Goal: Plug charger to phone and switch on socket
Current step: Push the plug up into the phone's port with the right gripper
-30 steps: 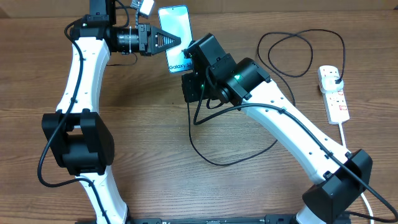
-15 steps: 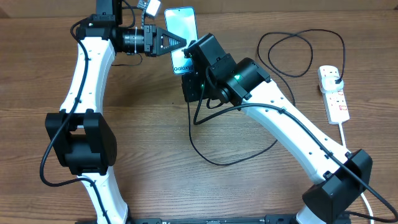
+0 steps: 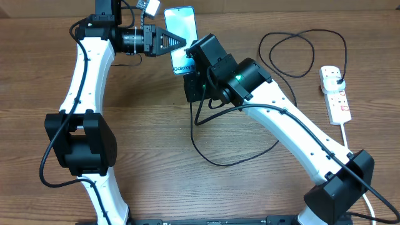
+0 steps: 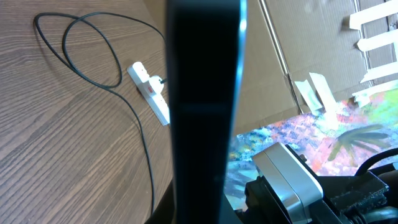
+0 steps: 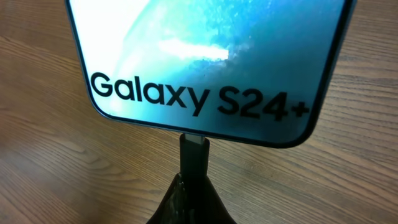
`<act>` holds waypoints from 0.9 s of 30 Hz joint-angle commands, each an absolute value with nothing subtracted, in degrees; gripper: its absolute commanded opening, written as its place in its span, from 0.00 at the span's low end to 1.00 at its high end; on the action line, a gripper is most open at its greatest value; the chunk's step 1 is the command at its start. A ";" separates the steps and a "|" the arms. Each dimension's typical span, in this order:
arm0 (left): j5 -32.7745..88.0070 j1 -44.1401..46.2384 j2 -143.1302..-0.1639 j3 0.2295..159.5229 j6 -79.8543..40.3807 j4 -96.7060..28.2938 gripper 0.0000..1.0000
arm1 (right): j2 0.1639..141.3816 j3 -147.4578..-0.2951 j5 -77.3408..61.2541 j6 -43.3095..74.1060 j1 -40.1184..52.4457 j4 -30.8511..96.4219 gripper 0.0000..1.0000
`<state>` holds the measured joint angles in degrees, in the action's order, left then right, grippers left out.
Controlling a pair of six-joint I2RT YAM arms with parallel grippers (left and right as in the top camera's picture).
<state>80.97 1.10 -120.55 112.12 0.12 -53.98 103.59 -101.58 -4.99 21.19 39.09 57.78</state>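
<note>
Phone point(image 3: 180, 24) shifted right; right arm point(image 3: 250, 78) hides charger point(image 3: 192, 140) tip.

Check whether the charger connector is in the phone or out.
Apparently in: the connector meets the phone's bottom edge; depth, cannot tell.

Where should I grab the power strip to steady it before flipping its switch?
Grip the power strip across its narrow width, near the end where the white cord leaves, coming straight down from above. It lies flat, long sides exposed, and the white plug sits near the other end.
</note>
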 commanded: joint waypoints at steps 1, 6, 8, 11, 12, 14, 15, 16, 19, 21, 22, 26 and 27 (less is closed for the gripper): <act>82.96 0.82 -119.70 112.99 1.78 -53.65 0.04 | 103.74 -102.83 -5.21 20.99 39.31 57.36 0.04; 82.98 0.82 -119.70 112.99 1.78 -53.67 0.04 | 103.74 -102.83 -5.21 20.99 39.31 57.30 0.04; 82.98 0.82 -119.70 112.99 1.78 -53.67 0.04 | 103.74 -102.83 -5.21 20.99 39.31 57.28 0.04; 82.98 0.82 -119.70 112.99 2.79 -53.69 0.04 | 103.74 -102.83 -5.19 20.95 39.29 57.28 0.04; 82.96 0.82 -119.70 112.99 2.79 -53.69 0.04 | 103.74 -102.83 -5.17 20.75 39.29 57.25 0.04; 82.98 0.82 -119.70 112.99 2.79 -53.67 0.04 | 103.74 -102.83 -5.17 20.75 39.24 57.04 0.04; 82.96 0.82 -119.70 112.99 2.79 -53.67 0.04 | 103.74 -102.83 -5.19 20.75 39.24 56.93 0.04; 82.98 0.82 -119.70 112.99 2.81 -53.67 0.04 | 103.74 -102.83 -5.19 20.78 39.24 56.88 0.04; 83.70 0.82 -119.70 112.99 2.81 -53.69 0.04 | 103.74 -102.83 -5.19 20.78 39.24 56.88 0.04; 84.01 0.82 -119.70 112.99 2.83 -53.67 0.04 | 103.74 -102.83 -5.19 20.78 39.24 56.64 0.04; 84.01 0.82 -119.70 112.99 3.29 -53.67 0.04 | 103.74 -102.83 -5.19 20.78 39.24 56.62 0.04; 84.01 0.82 -119.70 112.99 3.49 -53.69 0.04 | 103.74 -102.83 -5.19 20.78 39.24 56.40 0.04; 84.05 0.84 -119.70 112.99 3.49 -53.69 0.04 | 103.74 -102.83 -5.19 20.80 39.24 56.23 0.04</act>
